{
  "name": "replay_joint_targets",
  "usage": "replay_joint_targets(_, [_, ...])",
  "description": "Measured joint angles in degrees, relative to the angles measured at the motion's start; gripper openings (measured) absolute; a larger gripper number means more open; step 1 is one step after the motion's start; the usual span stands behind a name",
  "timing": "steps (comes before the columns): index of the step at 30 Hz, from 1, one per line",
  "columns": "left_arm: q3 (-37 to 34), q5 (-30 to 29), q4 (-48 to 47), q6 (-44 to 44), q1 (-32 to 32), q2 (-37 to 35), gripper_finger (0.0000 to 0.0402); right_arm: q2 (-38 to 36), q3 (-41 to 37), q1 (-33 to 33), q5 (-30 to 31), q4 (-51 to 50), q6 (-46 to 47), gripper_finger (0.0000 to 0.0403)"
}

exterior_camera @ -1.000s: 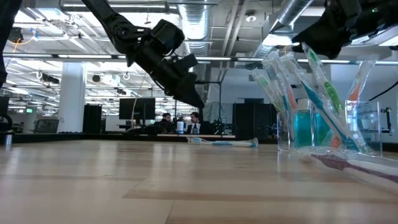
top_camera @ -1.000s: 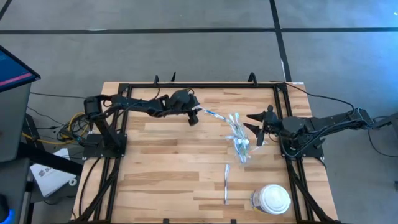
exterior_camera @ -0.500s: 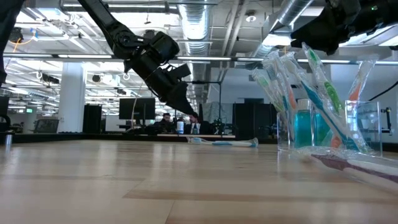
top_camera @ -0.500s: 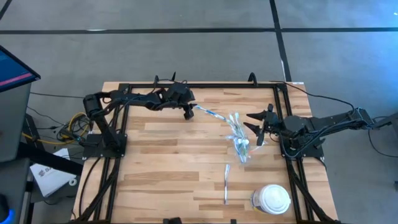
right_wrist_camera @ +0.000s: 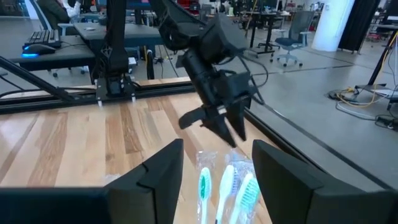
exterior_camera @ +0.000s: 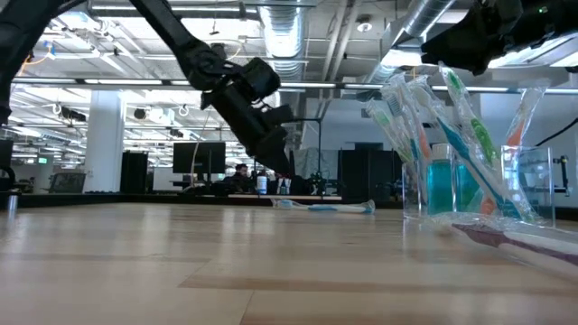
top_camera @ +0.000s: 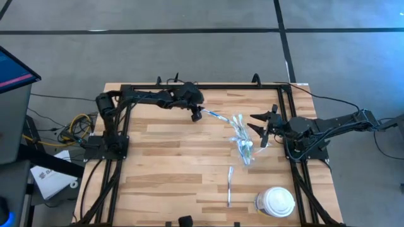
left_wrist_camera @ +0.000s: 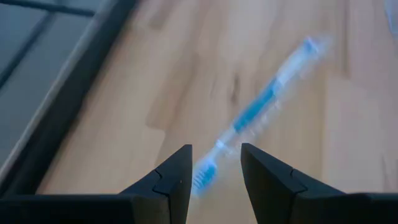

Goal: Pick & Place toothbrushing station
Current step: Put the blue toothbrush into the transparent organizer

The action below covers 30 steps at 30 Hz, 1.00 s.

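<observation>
- Since a second ago the left gripper (top_camera: 197, 115) has swung toward the table's far edge and then back a little toward the right, and now hangs over the bristle end of the loose blue-and-white toothbrush (top_camera: 216, 116); the right arm has barely stirred.
- Left gripper: fingers (left_wrist_camera: 169, 180) apart with nothing between them; in the left wrist view the blue bristle head shows in the gap, lying flat on the wood below — not gripped.
- That blue-and-white toothbrush lies on the table (top_camera: 164, 157) near the middle of the far edge, slanting from the left gripper toward the cup; the low view shows it flat on the wood (exterior_camera: 323, 207).
- Clear plastic cup (top_camera: 243, 150) stands right of the table's centre, close to the right edge; a bunch of toothbrushes (top_camera: 240, 131) stands in it, leaning out over the rim — green, blue, white and pink handles in the low view (exterior_camera: 452, 135).
- Right gripper (top_camera: 261, 131) hovers just beside the bunch on its right-edge side, above the cup; jaws wide apart and empty.
- Single white toothbrush (top_camera: 230, 185) lies flat toward the near edge, well apart from the cup.
- Large white lidded container (top_camera: 276, 202) sits at the near right corner; it touches nothing.
</observation>
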Motion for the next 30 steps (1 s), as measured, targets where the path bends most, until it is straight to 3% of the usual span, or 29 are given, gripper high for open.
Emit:
replay_joint_targets(12, [12.6, 1.9, -15.9, 9.3, 0.3, 8.6, 0.0132, 0.0, 0.0, 0.0, 0.0, -0.4, 0.0, 0.0183])
replay_joint_targets(16, [12.7, 4.0, -18.2, 11.4, 0.1, 8.8, 0.0136, 0.0, 0.0, 0.0, 0.0, -0.4, 0.0, 0.0185])
replay_joint_targets(24, [12.7, -0.5, -18.3, 14.6, 0.3, 8.7, 0.0168, 0.0, 0.0, 0.0, 0.0, -0.4, -1.0, 0.0180])
replay_joint_targets(30, [12.7, -2.0, -18.9, 15.1, 1.2, 8.7, 0.0166, 0.0, 0.0, 0.0, 0.0, -0.4, -1.0, 0.0183])
